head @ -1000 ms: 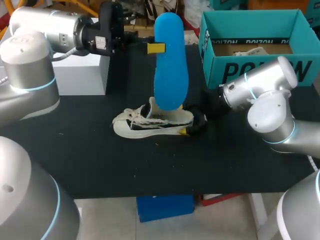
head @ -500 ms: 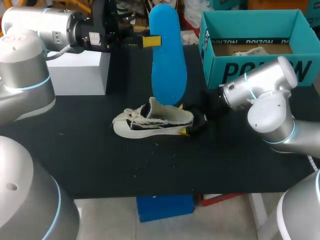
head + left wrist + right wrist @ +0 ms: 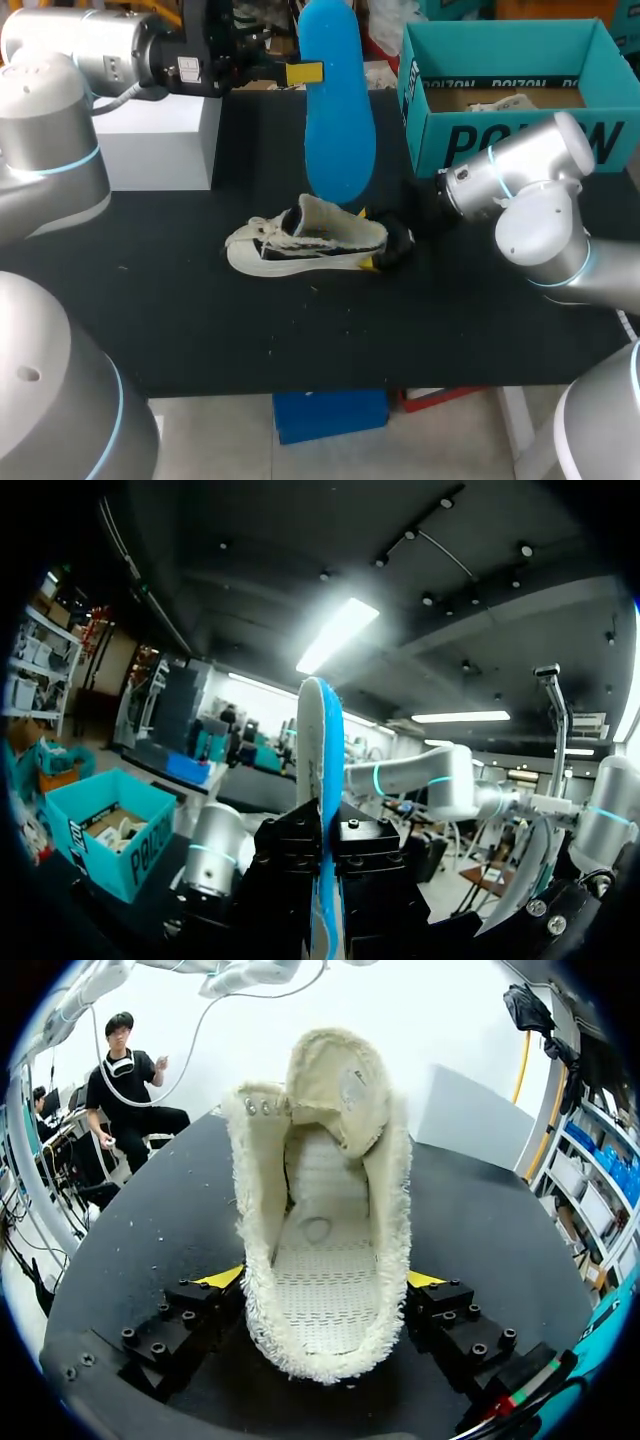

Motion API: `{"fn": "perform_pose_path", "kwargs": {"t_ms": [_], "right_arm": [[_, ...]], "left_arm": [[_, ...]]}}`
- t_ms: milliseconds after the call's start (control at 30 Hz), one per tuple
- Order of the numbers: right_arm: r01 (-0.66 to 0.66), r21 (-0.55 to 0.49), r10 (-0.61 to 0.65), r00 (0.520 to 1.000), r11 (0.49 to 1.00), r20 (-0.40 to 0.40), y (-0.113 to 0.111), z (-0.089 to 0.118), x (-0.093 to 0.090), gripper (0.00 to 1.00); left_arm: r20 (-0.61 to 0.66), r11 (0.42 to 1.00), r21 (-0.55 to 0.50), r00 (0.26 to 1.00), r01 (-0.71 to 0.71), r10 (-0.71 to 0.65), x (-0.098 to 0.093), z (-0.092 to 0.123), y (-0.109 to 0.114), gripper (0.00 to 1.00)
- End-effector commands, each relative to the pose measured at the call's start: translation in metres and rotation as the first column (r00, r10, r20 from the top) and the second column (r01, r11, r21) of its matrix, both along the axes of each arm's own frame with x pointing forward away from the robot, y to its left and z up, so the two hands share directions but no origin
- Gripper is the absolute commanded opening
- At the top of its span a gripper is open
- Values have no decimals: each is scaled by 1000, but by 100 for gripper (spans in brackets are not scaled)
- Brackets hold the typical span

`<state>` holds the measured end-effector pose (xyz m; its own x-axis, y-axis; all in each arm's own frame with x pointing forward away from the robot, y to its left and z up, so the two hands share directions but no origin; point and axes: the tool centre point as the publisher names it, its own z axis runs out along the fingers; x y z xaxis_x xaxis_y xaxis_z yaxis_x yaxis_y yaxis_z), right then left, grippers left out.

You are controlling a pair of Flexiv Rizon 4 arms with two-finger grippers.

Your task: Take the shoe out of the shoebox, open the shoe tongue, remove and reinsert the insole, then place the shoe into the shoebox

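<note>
The shoe [image 3: 300, 247] sits on its sole on the table [image 3: 200, 330], toe toward nine o'clock, with its heel clamped between the right gripper's [image 3: 325, 1295] fingers and its tongue [image 3: 340, 1090] pulled open. At twelve o'clock from it the blue insole [image 3: 338, 110] hangs upright, pinched near its top by the left gripper [image 3: 303, 72]. The shoebox [image 3: 500, 145] stands at two o'clock.
</note>
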<state>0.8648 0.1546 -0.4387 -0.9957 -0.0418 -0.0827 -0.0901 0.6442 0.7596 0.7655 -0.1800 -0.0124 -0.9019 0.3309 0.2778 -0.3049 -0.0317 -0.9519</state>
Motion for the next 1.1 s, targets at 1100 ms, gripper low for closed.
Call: {"fn": "perform_pose_path", "kwargs": {"t_ms": [1100], "right_arm": [[50, -566, -46, 999, 823, 22, -20, 50, -2, 100]], "left_arm": [[1, 1000, -1, 1000, -4, 4, -1, -1, -1, 0]]}}
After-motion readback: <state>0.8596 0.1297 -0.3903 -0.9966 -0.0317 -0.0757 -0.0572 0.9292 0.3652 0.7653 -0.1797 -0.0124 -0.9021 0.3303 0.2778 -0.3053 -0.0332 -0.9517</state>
